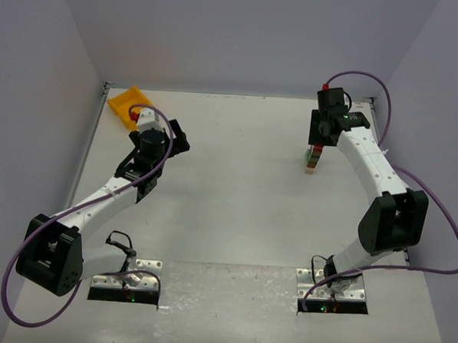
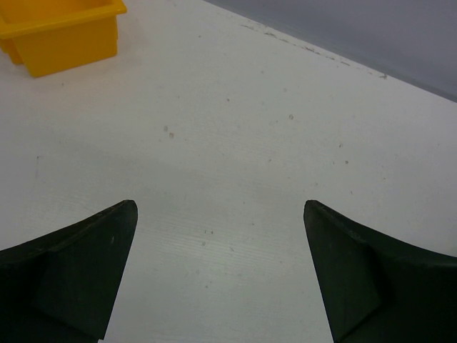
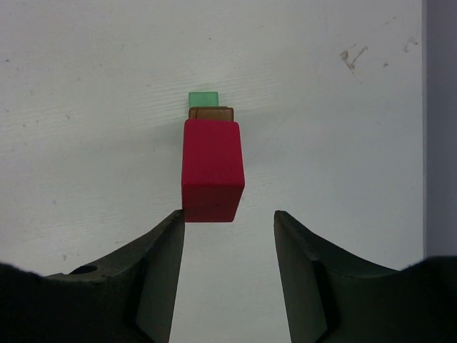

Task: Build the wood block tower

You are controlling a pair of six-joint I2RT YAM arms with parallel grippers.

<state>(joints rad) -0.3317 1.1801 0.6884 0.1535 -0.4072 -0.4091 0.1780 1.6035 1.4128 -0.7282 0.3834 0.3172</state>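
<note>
The wood block tower (image 1: 312, 159) stands as a narrow multicoloured stack on the far right part of the white tabletop (image 1: 234, 218), near the right wall. Seen from the right wrist, a magenta block (image 3: 212, 171) is nearest the camera, with the edge of a brown block (image 3: 211, 113) and a bit of a green block (image 3: 203, 98) showing past it.

The right hand (image 3: 229, 227) hangs over the tower, spread, holding nothing. Its dark fingers (image 3: 153, 279) sit to either side of the magenta block's near end. The left fingertip is just beside that block's corner, but I cannot tell whether they touch.

Well apart, at the far left, the left hand (image 2: 220, 207) is spread wide over bare tabletop and holds nothing. A yellow bin (image 2: 64, 32) sits near it in the far left corner.
</note>
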